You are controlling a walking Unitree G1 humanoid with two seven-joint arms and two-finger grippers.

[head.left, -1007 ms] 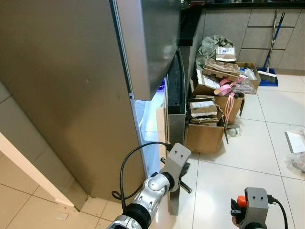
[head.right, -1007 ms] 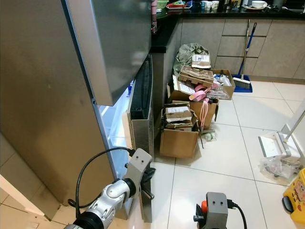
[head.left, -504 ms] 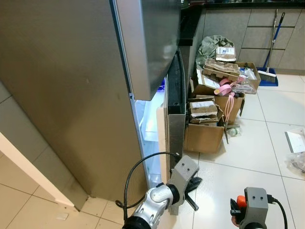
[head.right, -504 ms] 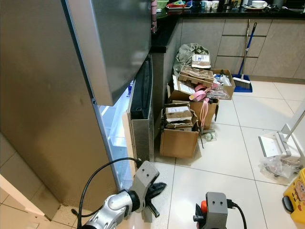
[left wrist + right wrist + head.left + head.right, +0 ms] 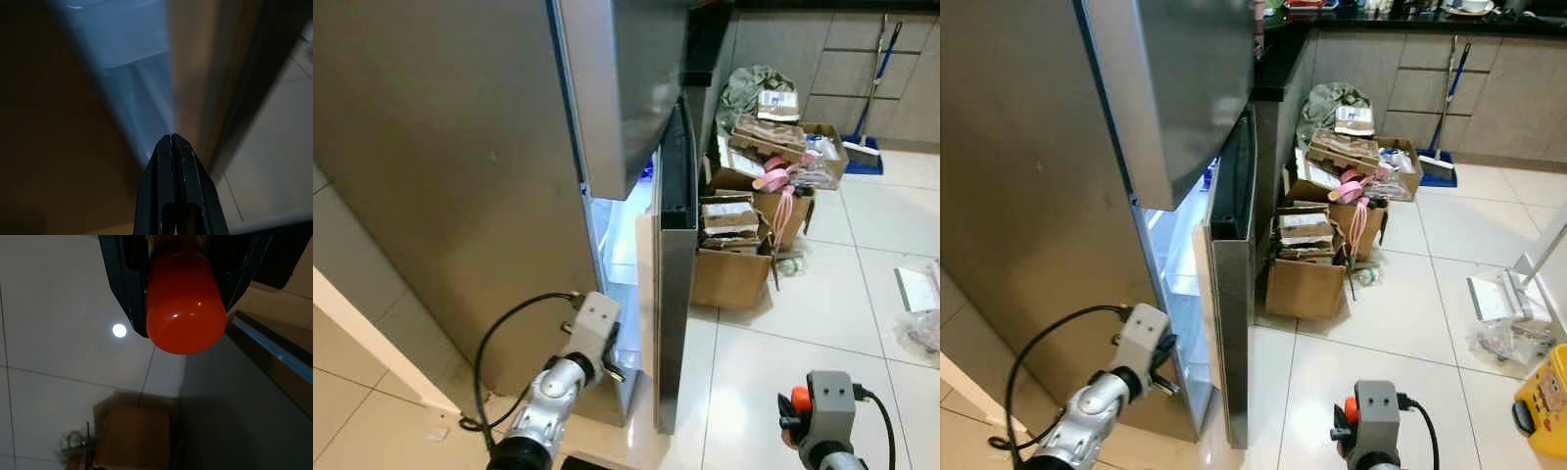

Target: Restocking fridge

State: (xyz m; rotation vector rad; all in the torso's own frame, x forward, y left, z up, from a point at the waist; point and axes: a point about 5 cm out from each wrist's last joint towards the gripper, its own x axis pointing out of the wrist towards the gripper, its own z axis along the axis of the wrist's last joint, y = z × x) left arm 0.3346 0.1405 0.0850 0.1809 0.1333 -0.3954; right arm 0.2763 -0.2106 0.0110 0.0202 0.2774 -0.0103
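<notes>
The steel fridge [image 5: 460, 196] stands at my left, its lower door [image 5: 674, 294] ajar, and the lit interior [image 5: 622, 235] shows through the gap. My left gripper [image 5: 613, 370] sits low outside that gap, in front of the fridge body's edge. In the left wrist view its fingers [image 5: 166, 161] are pressed together, holding nothing, and point at the bright interior. My right gripper [image 5: 183, 328] hangs low at the right, shut on a red-orange round-ended object [image 5: 186, 308]. That object shows as an orange spot [image 5: 800, 399] beside the right wrist.
Open cardboard boxes [image 5: 734, 269] full of clutter stand just beyond the door, against the dark cabinets. A broom [image 5: 869, 108] leans at the back right. A plastic bag [image 5: 922, 328] and a yellow item [image 5: 1542, 411] lie on the tiled floor at the right.
My left gripper has swung left, from the outer front edge of the lower door to in front of the fridge body's edge, outside the gap. The right arm stays where it was.
</notes>
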